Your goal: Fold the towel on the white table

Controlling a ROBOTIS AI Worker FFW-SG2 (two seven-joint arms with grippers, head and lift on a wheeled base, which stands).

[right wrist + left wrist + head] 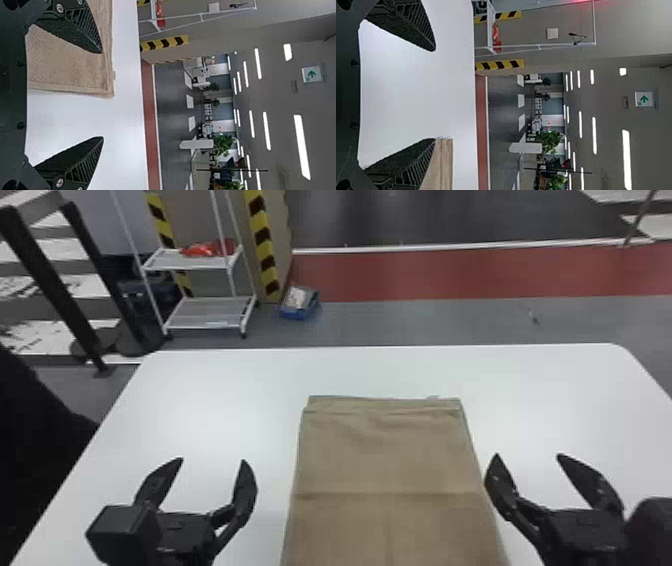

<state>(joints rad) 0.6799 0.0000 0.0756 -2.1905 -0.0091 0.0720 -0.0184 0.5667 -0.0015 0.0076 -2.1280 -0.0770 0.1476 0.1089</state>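
The left tool (212, 460), spread wide and empty, is beside the towel (385, 450) on the counter (215, 390); the right tool (528, 455), also empty and widely spread, is near its other side.

Tan rectangular towel of napped cloth (380, 460), spread flat near the middle of the smooth white table with rounded far corners (200, 400). Long sides running away from the robot; straight crease crossing from side to side; shallow wrinkles beside the banded far hem; small tab protruding at far edge, right of centre.
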